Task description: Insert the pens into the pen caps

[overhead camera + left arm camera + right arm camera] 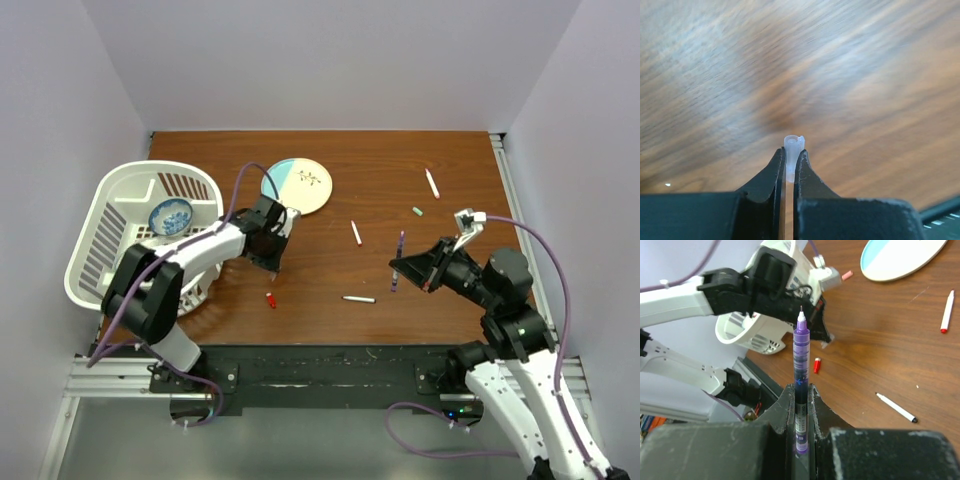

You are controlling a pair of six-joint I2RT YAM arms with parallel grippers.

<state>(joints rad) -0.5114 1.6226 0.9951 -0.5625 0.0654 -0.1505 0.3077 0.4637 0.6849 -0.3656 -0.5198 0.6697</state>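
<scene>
Purple pen clamped in right fingers needs axial alignment with the pale cap pinched between left fingers.

The left arm stretches from the table's near edge toward its left side, the left gripper pinched tight on a pale cap. The right arm bends inward (aimed toward the left arm), the right gripper clamped on a purple pen.

Purple pen upright w/ tip bare; red cap flat.
</scene>
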